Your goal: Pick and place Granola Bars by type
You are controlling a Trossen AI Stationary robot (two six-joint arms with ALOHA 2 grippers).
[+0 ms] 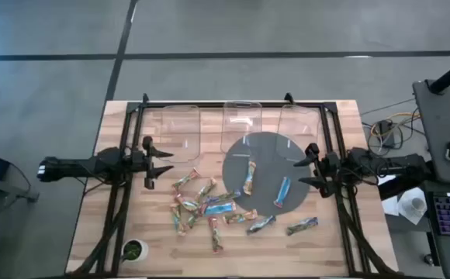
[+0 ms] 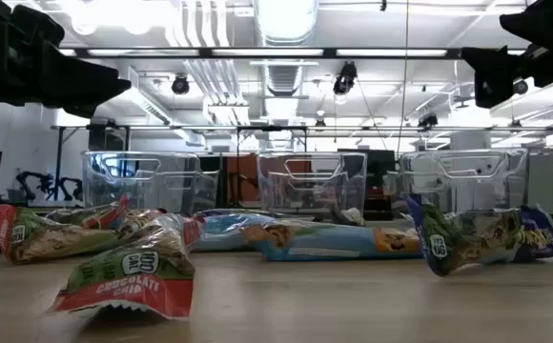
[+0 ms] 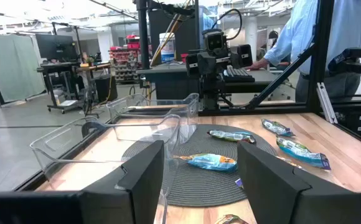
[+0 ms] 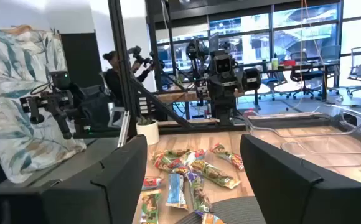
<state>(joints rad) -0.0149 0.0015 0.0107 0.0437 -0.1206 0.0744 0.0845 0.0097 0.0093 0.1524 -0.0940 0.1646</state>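
1. Wooden worktop (image 1: pixel 116 155) under a steel frame, seen from straight above: three clear bins (image 1: pixel 242 124) line the 12 o'clock edge, and none appears to hold a bar, so the sorting looks not yet begun.

2. Granola Bars (image 1: pixel 205 208) lie mostly in a loose heap just 6 o'clock of centre, red, green and blue wrappers mixed together; two more rest on the round grey mat (image 1: pixel 265 159), and a few trail off toward 4 o'clock.

3. Left end effector (image 1: pixel 161 163) hovers at the 9 o'clock side, fingers spread and holding nothing, clear of the heap.

4. Right end effector (image 1: pixel 303 172) hangs at the 3 o'clock side over the mat's rim, likewise spread and empty.

5. Every bar is left to be picked up and dropped by type into a bin.

6. Hard to make out: the overlapping heap hides how many bars there are, and the bins' clear walls make their floors difficult to read from above. Table-level view cuts off both arms at the top, and wrapper print is legible on only the nearest bar.

7. Small potted plant (image 1: pixel 134 249) sits near the 7 o'clock corner, apart from the work.
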